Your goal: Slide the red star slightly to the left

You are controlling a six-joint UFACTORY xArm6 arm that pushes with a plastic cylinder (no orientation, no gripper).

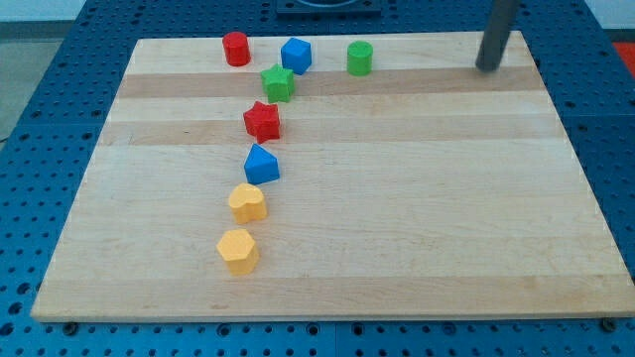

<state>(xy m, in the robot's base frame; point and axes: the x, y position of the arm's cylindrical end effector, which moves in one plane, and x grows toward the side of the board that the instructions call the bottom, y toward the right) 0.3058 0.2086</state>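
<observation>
Camera view shows 8 blocks on a wooden board point(397, 228), all but one left of centre. From the left: 1 yellow hexagon point(238, 250) at the lower left, 1 red cylinder point(235, 49) at the upper left, 1 yellow heart-like block point(247, 202), 1 blue wedge-like block point(261, 165), then the red star point(262, 121), above and just beside it 1 green star point(278, 82), 1 blue block point(296, 56), 1 green cylinder point(359, 59). At the upper right, my tip point(487, 67) stands well apart from every block; it is a bare rod with no claw to part or close.
</observation>
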